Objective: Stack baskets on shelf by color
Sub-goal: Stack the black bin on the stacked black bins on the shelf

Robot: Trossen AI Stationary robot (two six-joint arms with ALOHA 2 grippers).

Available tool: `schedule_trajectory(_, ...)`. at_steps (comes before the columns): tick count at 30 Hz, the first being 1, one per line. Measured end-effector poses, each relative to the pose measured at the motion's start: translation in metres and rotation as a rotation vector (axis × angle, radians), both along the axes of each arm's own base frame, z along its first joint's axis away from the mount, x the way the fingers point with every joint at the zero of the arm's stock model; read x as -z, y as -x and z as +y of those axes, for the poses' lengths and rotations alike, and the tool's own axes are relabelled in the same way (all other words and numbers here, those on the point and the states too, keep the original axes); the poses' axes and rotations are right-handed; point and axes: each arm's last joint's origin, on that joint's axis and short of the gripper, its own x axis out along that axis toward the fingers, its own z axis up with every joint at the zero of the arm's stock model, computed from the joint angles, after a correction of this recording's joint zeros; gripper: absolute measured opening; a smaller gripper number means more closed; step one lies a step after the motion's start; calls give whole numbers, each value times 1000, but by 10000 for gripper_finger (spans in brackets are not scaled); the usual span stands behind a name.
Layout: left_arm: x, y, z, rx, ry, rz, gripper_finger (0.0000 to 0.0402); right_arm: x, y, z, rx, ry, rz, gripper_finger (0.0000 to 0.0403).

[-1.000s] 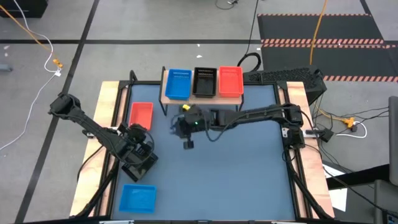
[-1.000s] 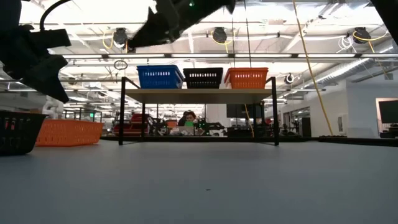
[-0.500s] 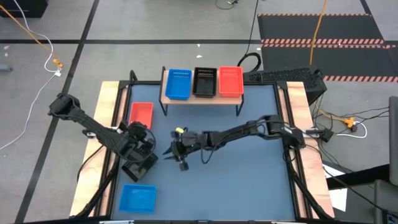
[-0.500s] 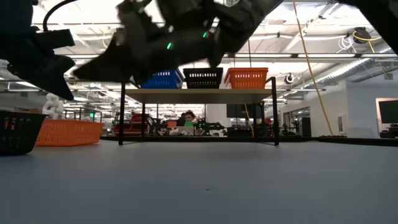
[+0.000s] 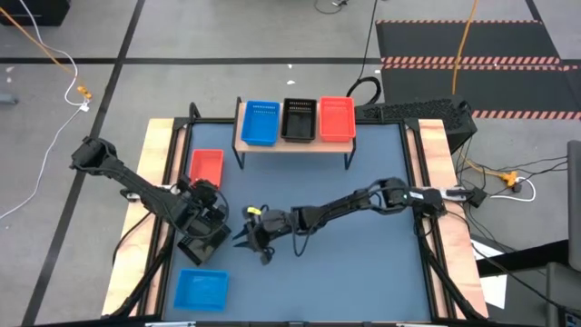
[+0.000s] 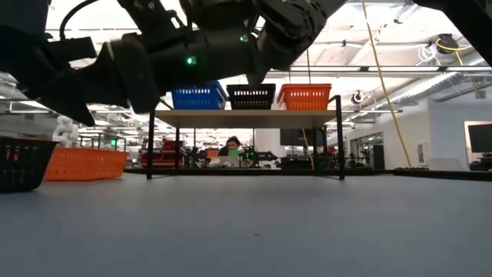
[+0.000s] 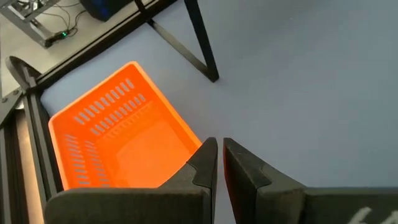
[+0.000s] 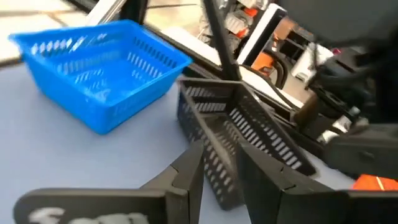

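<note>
Right gripper (image 5: 243,238) hovers near the table's left edge, fingers apart, facing a black basket (image 5: 201,245); left gripper (image 7: 219,163) above it, fingers nearly together.

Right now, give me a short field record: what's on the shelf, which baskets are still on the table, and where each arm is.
shelf: blue basket, black basket, red basket, side by side
table, loose: red basket, blue basket, black basket
left gripper: fingers shut, empty, above the loose black basket
right gripper: fingers slightly apart, empty, beside the loose black basket
</note>
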Motion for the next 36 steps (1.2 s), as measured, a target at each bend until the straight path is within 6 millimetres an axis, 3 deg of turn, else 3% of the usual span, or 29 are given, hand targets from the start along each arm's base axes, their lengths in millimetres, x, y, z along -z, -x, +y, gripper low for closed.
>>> schedule_trajectory(5,0,0,0,0,-5,-3,31,14,0,-1,-6,56,50,116)
schedule_trajectory(17,-1,-1,2,-16,-18,-24,31,14,-4,-19,60,103,31,228)
schedule_trajectory(28,-1,-4,9,-53,-24,-17,31,11,-7,-20,-3,155,-14,235)
schedule_trajectory(36,-1,-5,10,-55,-25,-14,31,44,-11,-21,-20,223,-29,235)
